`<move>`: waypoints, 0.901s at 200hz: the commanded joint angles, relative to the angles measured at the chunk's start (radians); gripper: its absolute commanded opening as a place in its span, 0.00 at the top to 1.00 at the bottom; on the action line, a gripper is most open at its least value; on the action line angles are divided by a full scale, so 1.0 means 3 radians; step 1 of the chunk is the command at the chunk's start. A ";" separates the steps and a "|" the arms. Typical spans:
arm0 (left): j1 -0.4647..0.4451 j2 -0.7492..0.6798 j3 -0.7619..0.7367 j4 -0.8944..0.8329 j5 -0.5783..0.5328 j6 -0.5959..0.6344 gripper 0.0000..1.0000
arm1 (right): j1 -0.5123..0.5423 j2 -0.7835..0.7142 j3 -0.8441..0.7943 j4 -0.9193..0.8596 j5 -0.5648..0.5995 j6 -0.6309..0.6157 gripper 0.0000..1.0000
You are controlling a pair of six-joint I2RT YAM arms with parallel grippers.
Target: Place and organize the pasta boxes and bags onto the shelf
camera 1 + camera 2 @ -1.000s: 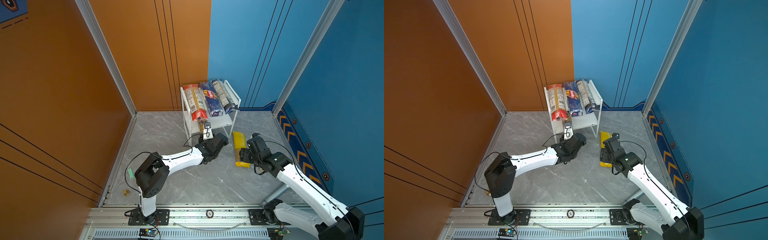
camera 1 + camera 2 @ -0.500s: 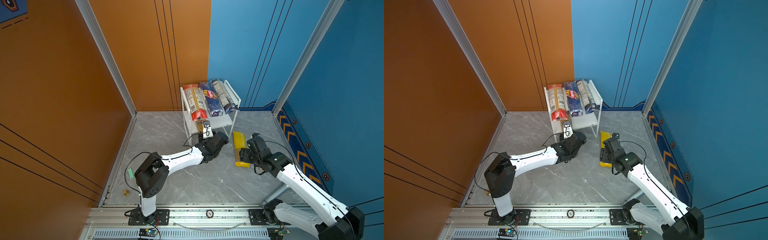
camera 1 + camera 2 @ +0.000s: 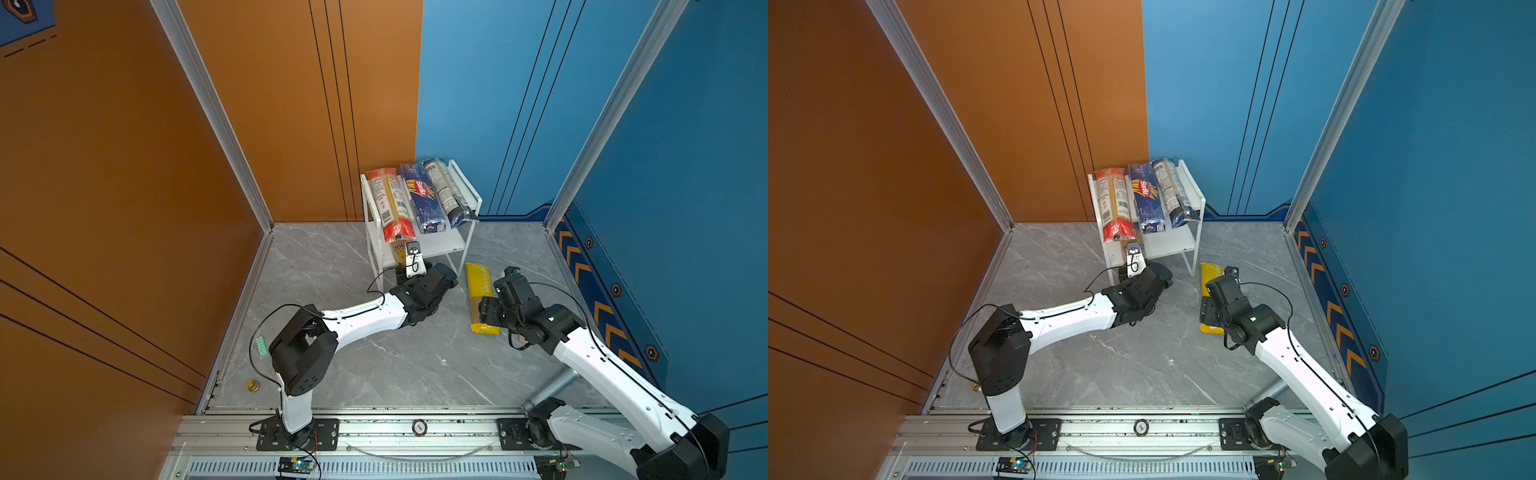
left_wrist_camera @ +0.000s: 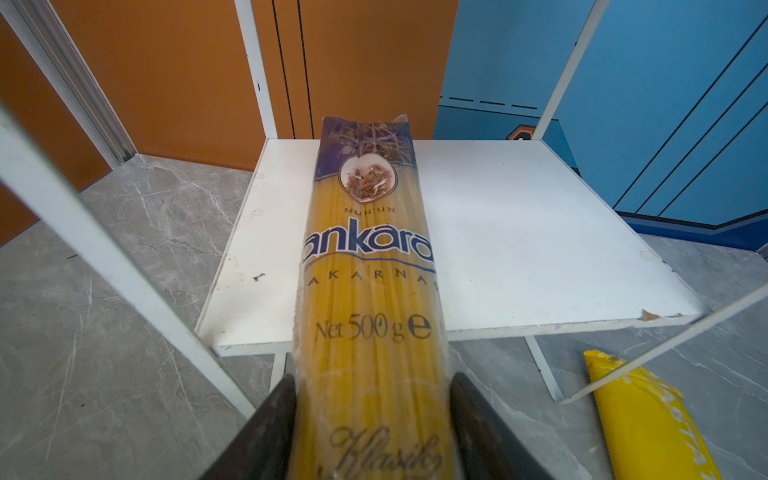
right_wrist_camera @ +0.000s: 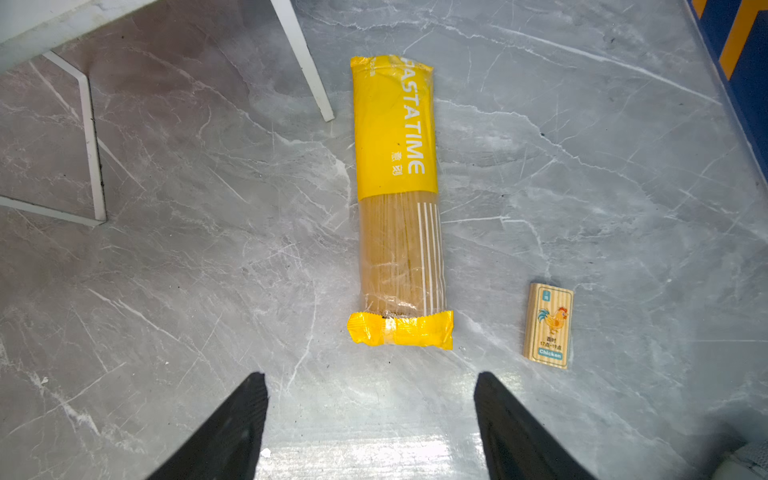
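Note:
The white shelf [image 3: 468,195] stands at the back wall, with three packs on its top board: a red-ended clear one [image 3: 390,203], a dark blue Barilla one [image 3: 424,199] and a clear, dark-labelled one [image 3: 446,193]. The blue-and-yellow Ankara pack [image 4: 370,249] lies lengthwise on the lower board [image 4: 519,228], its near end overhanging. My left gripper [image 4: 374,382] is open, its fingers close on either side of that end. The bright yellow pack [image 5: 397,187] lies on the floor right of the shelf. My right gripper [image 5: 370,378] hovers open just behind its near end, with nothing between the fingers.
A small wooden chicken card [image 5: 548,326] lies on the grey floor beside the yellow pack. A shelf leg [image 5: 307,62] stands close to that pack's far end. Orange and blue walls close in the back and sides.
My left gripper has pushed slightly towards the shelf and its jaws have parted from the Ankara pack. The right arm has hardly moved.

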 commanded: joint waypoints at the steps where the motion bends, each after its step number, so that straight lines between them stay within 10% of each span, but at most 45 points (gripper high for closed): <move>1: 0.0037 -0.0063 0.0043 0.0024 -0.0090 -0.0017 0.40 | 0.0015 -0.0054 0.0050 -0.0107 0.0063 -0.0016 0.23; 180: -0.0036 -0.0053 0.0012 0.0143 -0.0206 0.0141 0.38 | 0.0015 -0.0079 0.0019 -0.0108 0.0073 -0.0012 0.23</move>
